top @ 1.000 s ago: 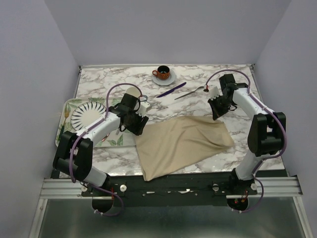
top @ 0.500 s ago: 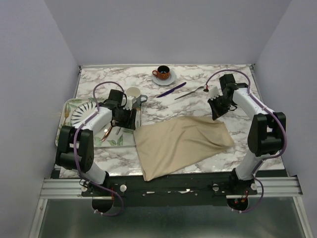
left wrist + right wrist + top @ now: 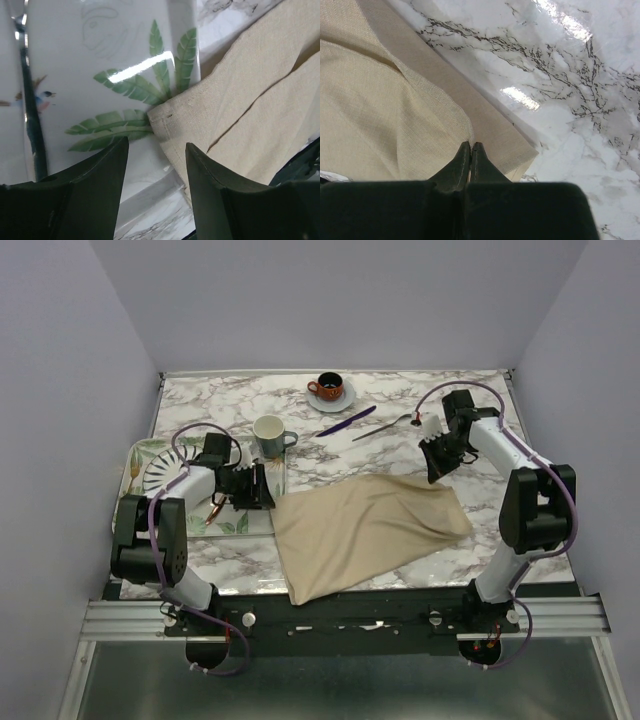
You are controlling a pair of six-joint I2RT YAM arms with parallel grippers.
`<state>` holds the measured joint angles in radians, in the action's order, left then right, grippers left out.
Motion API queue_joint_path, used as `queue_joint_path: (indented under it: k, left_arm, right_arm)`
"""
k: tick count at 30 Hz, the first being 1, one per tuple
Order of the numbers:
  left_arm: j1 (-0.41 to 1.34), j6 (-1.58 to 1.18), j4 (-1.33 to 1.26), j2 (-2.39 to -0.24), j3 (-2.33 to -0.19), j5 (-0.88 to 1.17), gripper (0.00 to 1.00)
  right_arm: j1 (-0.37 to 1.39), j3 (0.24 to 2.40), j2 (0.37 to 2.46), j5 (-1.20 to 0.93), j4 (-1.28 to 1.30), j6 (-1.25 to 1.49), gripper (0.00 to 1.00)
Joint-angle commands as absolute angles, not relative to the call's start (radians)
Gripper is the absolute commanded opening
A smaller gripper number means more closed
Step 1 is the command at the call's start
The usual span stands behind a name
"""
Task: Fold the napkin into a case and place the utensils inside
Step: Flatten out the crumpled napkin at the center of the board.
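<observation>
Two arms flank the napkin [image 3: 365,535], which lies folded in layers on the marble table [image 3: 210,400], its left corner overlapping the leaf-printed tray [image 3: 100,50]. Left gripper [image 3: 156,150]: jaws apart, empty, low over that corner. Right gripper [image 3: 471,146]: fingers pressed together at the napkin's far right corner; whether cloth is nipped cannot be told. The purple knife [image 3: 346,421] and fork [image 3: 385,427] lie beyond the napkin, apart from it, between a mug [image 3: 268,434] and the right arm. A plate [image 3: 160,475] and copper knife [image 3: 214,508] sit on the tray.
</observation>
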<state>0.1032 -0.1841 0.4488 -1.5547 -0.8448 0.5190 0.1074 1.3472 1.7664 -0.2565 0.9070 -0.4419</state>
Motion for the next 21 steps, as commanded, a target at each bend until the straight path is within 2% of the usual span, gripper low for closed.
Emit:
queue_joint_path:
  k: [1,11,21]
  left_arm:
    - [0.048,-0.250,0.384,-1.583,-0.825,0.601,0.63]
    - [0.020,-0.313,0.311,-1.657,-0.793,0.748,0.57]
    - [0.018,-0.337,0.275,-1.730,-0.792,0.784,0.55]
  right_arm:
    - [0.107,1.371,1.786,-0.279,0.922,-0.425,0.01]
    - [0.107,1.388,1.802,-0.275,0.934,-0.422,0.01]
    - [0.107,1.390,1.809,-0.270,0.939,-0.417,0.01]
